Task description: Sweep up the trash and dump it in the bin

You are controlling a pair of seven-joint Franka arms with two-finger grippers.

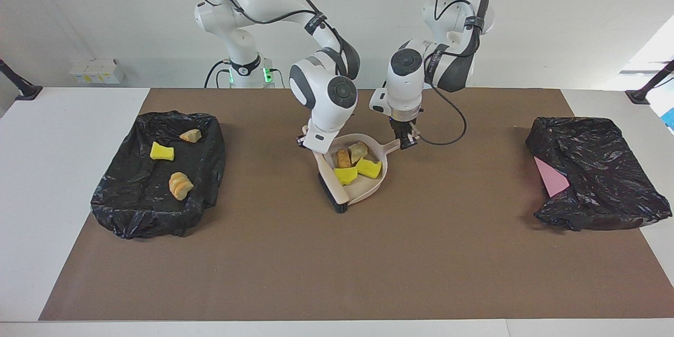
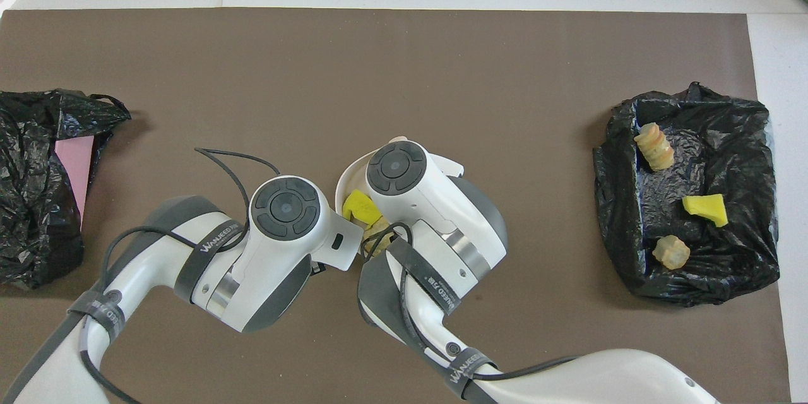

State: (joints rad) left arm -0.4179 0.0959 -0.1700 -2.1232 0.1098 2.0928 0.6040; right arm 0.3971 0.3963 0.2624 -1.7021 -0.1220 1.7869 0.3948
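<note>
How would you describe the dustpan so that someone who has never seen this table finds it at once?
Look at the middle of the brown mat, between the two black-lined bins, where both arms meet. The dustpan is the pale beige scoop lying there; the left gripper is shut on its handle. Unlike the bins, it is light-coloured, and the brush lies along its open edge.

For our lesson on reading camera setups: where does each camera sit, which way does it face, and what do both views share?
Facing view: high across the table, looking at the robots; both white arms show, left gripper on the beige plastic dustpan, right gripper holding the brush.
Overhead view: above the robots' end, looking steeply down; arms enter from below.
Shared: dustpan, yellow sponge chunk, black-lined bin.
</note>
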